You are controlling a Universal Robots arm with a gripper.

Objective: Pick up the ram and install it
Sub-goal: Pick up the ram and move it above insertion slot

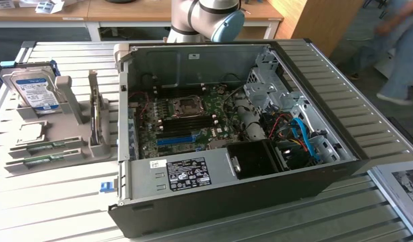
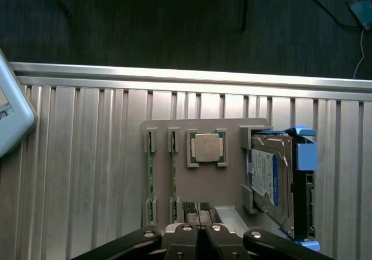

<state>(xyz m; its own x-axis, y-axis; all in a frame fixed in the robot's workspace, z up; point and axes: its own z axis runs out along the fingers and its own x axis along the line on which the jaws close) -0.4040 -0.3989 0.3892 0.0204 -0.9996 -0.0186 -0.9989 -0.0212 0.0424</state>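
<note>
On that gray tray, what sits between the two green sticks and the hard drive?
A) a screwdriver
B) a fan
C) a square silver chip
C: a square silver chip lies in a pocket of the gray tray, between the green sticks and the hard drive.

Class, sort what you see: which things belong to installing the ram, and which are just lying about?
For the job:
- gripper
- ram sticks lying in the grey holder
- motherboard inside the open computer case

Just lying about:
- hard drive
- processor chip
- printed sheet beside the case
</note>
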